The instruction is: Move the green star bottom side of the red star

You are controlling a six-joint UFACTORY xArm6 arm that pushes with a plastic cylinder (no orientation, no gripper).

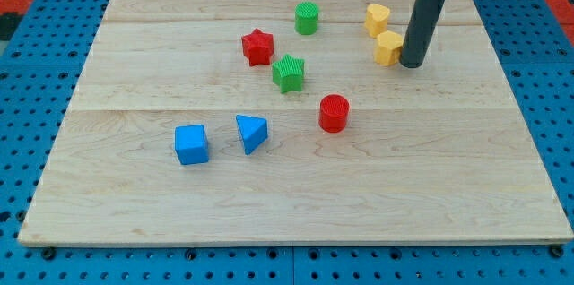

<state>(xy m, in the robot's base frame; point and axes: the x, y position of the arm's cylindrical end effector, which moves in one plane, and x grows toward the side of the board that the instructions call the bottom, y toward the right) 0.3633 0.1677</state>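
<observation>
Board: a pale wooden board lies on a blue pegboard surface and carries every block.
Blue cube: a blue plastic cube sits furthest to the view's left, toward the bottom, well apart from the stars.
Blue triangle: a blue plastic triangular block lies just beside the cube on its right, clear of any likely path.
Red star: the red plastic star stands in the upper middle; it is the reference the task names.
Green star: the green plastic star, the task's own block, sits close to the red star, to its lower right, perhaps barely touching. It is judged not yet placed, since it lies off to the right rather than straight below.
Green cylinder: a green ribbed cylinder stands above the green star, near the view's top.
Red cylinder: a red ribbed cylinder stands below and right of the green star, near enough to matter if a push runs wide.
Yellow blocks: two yellow plastic blocks stand one above the other at upper right; their shapes are unclear.
Tip: the rod's tip rests just beside the lower yellow block, on its right, well apart from the green star. There are no jaws on this rod, so nothing is grasped; it can only push. A leftward nudge from the green star's right side seems the sensible next move.
</observation>
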